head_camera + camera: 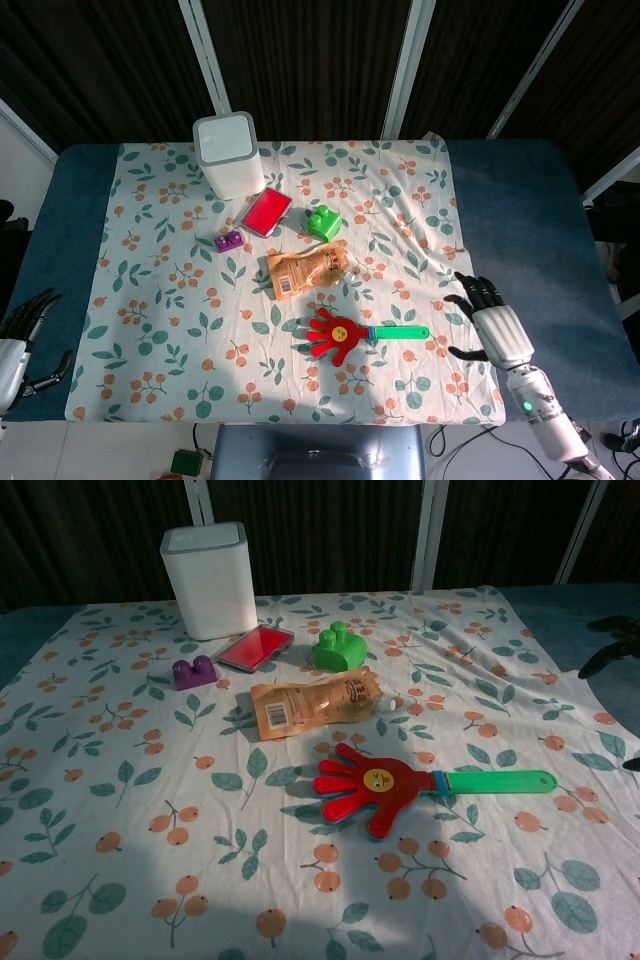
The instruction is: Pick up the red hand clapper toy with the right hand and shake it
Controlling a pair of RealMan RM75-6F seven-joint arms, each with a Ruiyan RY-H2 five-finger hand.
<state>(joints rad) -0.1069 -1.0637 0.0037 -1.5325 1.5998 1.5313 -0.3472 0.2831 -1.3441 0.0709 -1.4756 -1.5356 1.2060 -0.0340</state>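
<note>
The red hand clapper (334, 336) (372, 789) lies flat on the flowered cloth, its green handle (400, 333) (500, 781) pointing right. My right hand (494, 326) hovers just right of the handle's end, fingers spread and holding nothing; in the chest view only dark fingertips (611, 644) show at the right edge. My left hand (16, 345) sits at the far left edge of the head view, off the cloth, fingers apart and empty.
Behind the clapper lie an orange pouch (306, 268), a green block (322, 221), a red flat case (267, 211), a purple block (230, 240) and a white canister (229, 153). The blue table (520, 230) shows to the right of the cloth.
</note>
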